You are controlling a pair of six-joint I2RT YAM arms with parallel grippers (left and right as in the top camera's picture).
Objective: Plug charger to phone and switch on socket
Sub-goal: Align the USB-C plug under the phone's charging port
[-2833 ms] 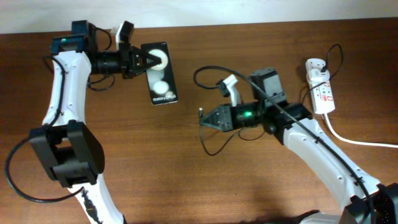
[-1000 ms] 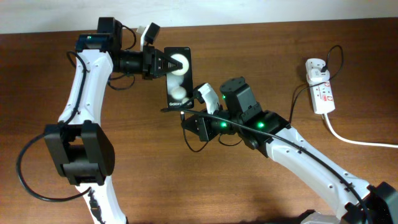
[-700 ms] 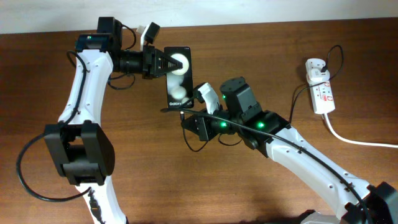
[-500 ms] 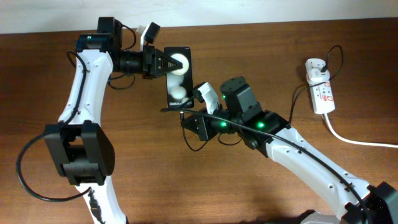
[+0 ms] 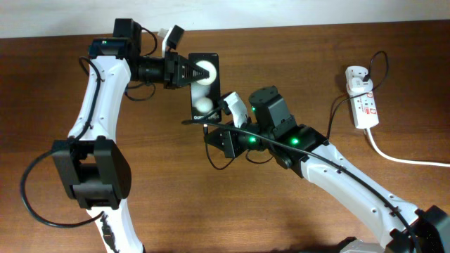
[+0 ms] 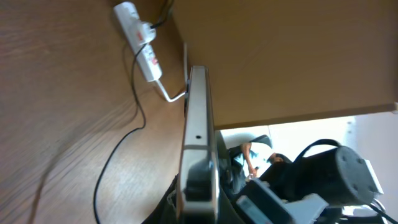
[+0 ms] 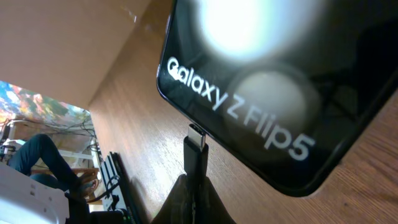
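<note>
two pinches: left gripper [image 5: 188, 72] clamps the phone [image 5: 209, 88], right gripper [image 7: 194, 190] nips the charger tip [image 7: 196, 152] at its edge.

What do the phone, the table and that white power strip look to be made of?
Phone: glossy black glass, probably; its face shines smoothly. Table: brown wood or veneer, grain streaks showing. Power strip: matte white plastic, seemingly moulded.

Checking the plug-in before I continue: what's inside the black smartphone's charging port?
The thin black charger cable's metal plug tip meets the black smartphone at its bottom-edge port; how deep it goes is hidden.
</note>
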